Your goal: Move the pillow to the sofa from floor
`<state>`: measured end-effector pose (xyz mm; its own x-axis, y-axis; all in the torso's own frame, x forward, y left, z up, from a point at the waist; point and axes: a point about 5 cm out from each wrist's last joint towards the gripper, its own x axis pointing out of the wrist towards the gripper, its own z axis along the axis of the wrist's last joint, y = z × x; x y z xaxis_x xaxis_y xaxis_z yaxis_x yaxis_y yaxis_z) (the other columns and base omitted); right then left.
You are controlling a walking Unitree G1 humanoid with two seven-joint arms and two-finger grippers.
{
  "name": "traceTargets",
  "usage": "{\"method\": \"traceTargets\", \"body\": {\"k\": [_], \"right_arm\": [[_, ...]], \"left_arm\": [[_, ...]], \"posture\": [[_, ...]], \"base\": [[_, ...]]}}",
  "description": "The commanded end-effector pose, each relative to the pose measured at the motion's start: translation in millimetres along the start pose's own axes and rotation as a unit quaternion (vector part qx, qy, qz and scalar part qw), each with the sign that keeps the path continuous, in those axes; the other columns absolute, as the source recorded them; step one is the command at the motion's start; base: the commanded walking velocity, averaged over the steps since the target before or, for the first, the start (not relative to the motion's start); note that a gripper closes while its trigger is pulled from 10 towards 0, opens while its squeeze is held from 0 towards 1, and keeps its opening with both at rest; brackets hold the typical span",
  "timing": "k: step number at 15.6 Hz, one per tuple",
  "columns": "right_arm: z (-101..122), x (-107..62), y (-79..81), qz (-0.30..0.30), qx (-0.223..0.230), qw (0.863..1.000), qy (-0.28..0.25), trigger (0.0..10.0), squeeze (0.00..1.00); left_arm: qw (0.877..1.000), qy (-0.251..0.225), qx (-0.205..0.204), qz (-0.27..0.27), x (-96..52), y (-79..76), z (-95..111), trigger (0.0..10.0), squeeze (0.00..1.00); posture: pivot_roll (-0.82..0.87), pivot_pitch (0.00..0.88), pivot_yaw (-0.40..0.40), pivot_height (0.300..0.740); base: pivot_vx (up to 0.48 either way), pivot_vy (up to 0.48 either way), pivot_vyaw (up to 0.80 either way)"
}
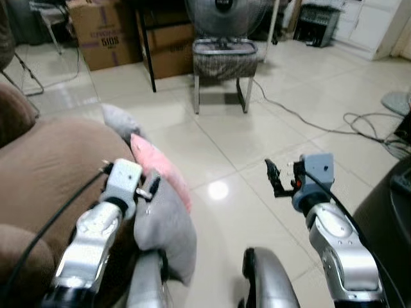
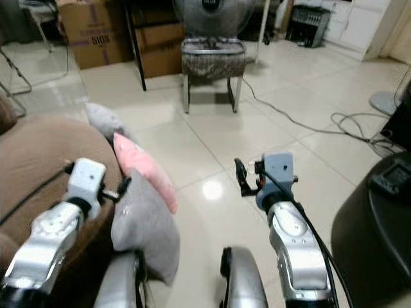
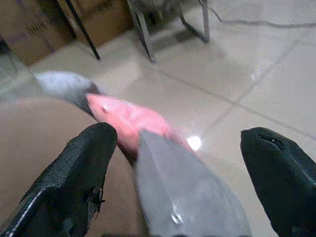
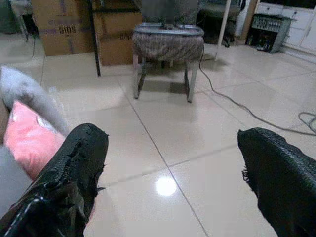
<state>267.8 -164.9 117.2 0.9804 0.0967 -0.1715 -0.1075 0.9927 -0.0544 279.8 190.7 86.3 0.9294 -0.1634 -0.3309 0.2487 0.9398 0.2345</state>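
Observation:
A grey pillow (image 1: pixel 164 231) leans against the front of the brown sofa (image 1: pixel 51 167), and a pink pillow (image 1: pixel 164 168) is tucked behind it. Another grey pillow (image 1: pixel 119 120) lies further back by the sofa's side. My left gripper (image 1: pixel 151 186) is at the top edge of the near grey pillow. In the left wrist view its fingers (image 3: pixel 84 163) stand wide apart, with the grey pillow (image 3: pixel 182 192) between them and the pink pillow (image 3: pixel 131 118) beyond. My right gripper (image 1: pixel 279 178) is open over bare floor tiles with nothing in it.
A metal-legged stool (image 1: pixel 225 61) stands ahead with a fan (image 1: pixel 225 13) on it. Cardboard boxes (image 1: pixel 103 32) sit at the back left. A cable (image 1: pixel 308 122) runs across the tiles to the right. A black rounded object (image 1: pixel 385 218) is close on my right.

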Motion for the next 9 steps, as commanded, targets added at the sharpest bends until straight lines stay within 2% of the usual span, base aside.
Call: {"method": "traceTargets", "body": {"k": [1, 2, 3, 4, 5, 6, 7, 8, 9], "right_arm": [[-2.5, -1.9, 0.2, 0.007, 0.000, 1.000, 0.011, 10.0, 0.00], [-3.9, -1.7, 0.1, 0.020, -0.005, 1.000, 0.019, 10.0, 0.00], [-6.8, -3.0, 0.0, 0.039, -0.007, 0.999, 0.029, 10.0, 0.00], [-8.1, -4.4, 0.7, 0.067, -0.008, 0.997, 0.038, 10.0, 0.17], [-6.8, -6.0, 2.1, 0.096, -0.008, 0.995, 0.036, 10.0, 1.00], [-4.9, -7.3, 2.9, 0.114, -0.012, 0.993, 0.032, 10.0, 1.00], [2.3, -9.4, 5.4, 0.163, -0.041, 0.986, 0.012, 10.0, 1.00], [4.3, -9.7, 7.1, 0.190, -0.038, 0.981, 0.011, 10.0, 1.00], [6.0, -10.2, 7.6, 0.222, -0.037, 0.974, 0.019, 10.0, 1.00]], "left_arm": [[1.000, 0.003, -0.003, -0.004, 3.7, 1.0, 2.6, 10.0, 0.00], [1.000, 0.010, -0.004, -0.008, 7.6, 0.7, 1.5, 10.0, 0.00], [0.999, 0.023, -0.036, -0.023, 13.1, -2.0, -0.9, 10.0, 0.85], [0.996, 0.036, -0.068, -0.038, 19.0, -5.5, -3.6, 10.0, 1.00], [0.996, 0.046, -0.072, -0.039, 23.7, -7.6, -7.3, 10.0, 1.00], [0.996, 0.055, -0.067, -0.031, 26.6, -7.7, -10.9, 10.0, 1.00], [0.995, 0.083, -0.052, -0.013, 32.3, -7.0, -21.0, 10.0, 1.00], [0.994, 0.092, -0.055, -0.012, 34.2, -7.7, -24.5, 10.0, 0.99], [0.992, 0.106, -0.071, -0.017, 36.9, -9.8, -30.2, 10.0, 0.32]], "posture": [[-0.09, 0.000, 0.016, 0.512], [-0.09, 0.000, 0.016, 0.512], [-0.09, 0.000, 0.019, 0.512], [-0.10, 0.000, 0.022, 0.512], [-0.11, 0.000, 0.024, 0.512], [-0.12, 0.000, 0.023, 0.512], [-0.14, 0.000, 0.019, 0.512], [-0.14, 0.000, 0.015, 0.512], [-0.15, 0.000, 0.010, 0.512]], "base": [[0.000, 0.000, 0.00], [0.000, 0.000, 0.00], [0.000, 0.000, 0.00], [0.000, 0.000, 0.00], [0.000, 0.000, 0.00], [0.000, 0.000, 0.00], [0.000, 0.000, 0.00], [0.000, 0.000, 0.00], [0.000, 0.000, 0.00]]}}
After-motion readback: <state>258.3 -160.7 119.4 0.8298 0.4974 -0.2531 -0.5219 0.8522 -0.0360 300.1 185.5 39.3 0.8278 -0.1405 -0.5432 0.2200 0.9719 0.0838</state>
